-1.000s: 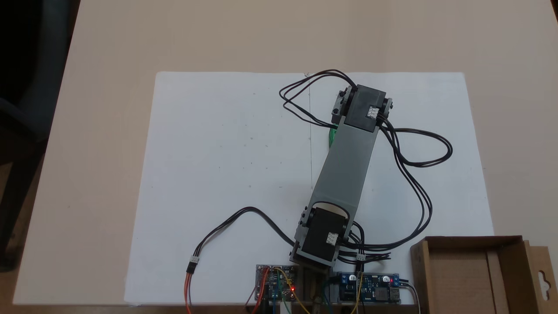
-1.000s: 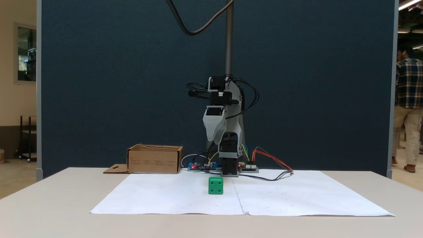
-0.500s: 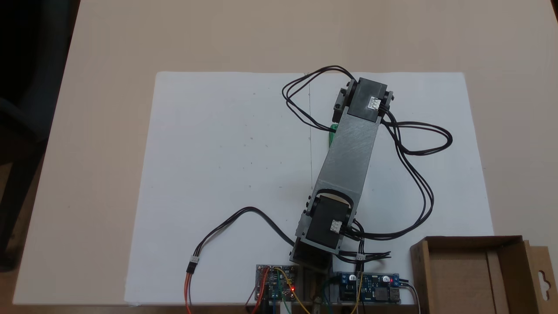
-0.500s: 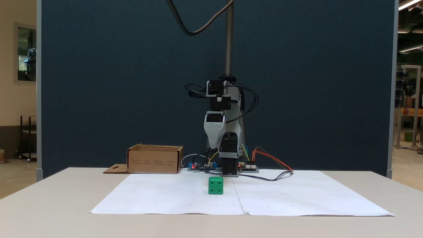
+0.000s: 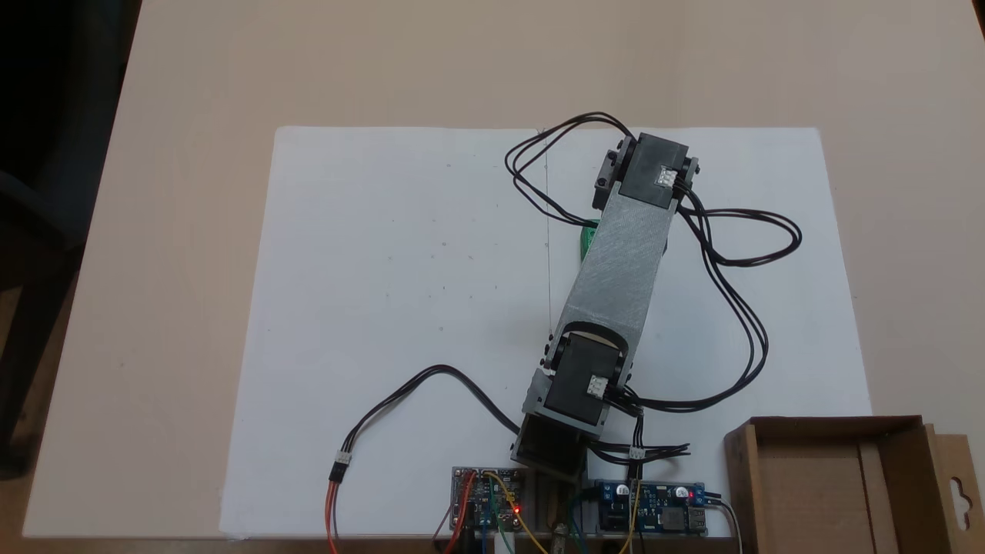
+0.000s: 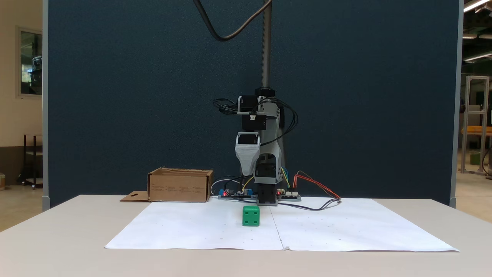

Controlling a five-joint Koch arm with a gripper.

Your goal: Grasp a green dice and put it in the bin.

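The green dice (image 6: 251,216) sat on the white paper sheet (image 6: 192,227) near the middle seam, resting flat and free of any grip; in the fixed view from above only a sliver of it (image 5: 586,238) showed beside the grey arm (image 5: 616,269), which covered the rest. The fingers (image 6: 247,169) hung above and behind the cube, pointing down, clear of it. Seen from the front they lay one behind the other as a single tapered grey piece, so I could not tell how far apart they stood, and they had hold of nothing.

The main risk, as I judged it, was a descent slightly off centre: one finger could land on the top face or clip a rounded edge and push the cube across the smooth paper instead of straddling it. A pinch on the rounded edges could squirt the hard plastic out. The loose black cables (image 5: 739,308) looping to the right of the arm might drag over the sheet on the swing. The bin (image 5: 831,477) stood at the near right corner in the view from above, well apart from the dice, so a weak hold could drop the cube on the way or catch an upright flap.

Counted: one dice, one bin, one arm, one paper sheet, two circuit boards (image 5: 489,500) at the arm's base, all on one desk (image 6: 57,238).
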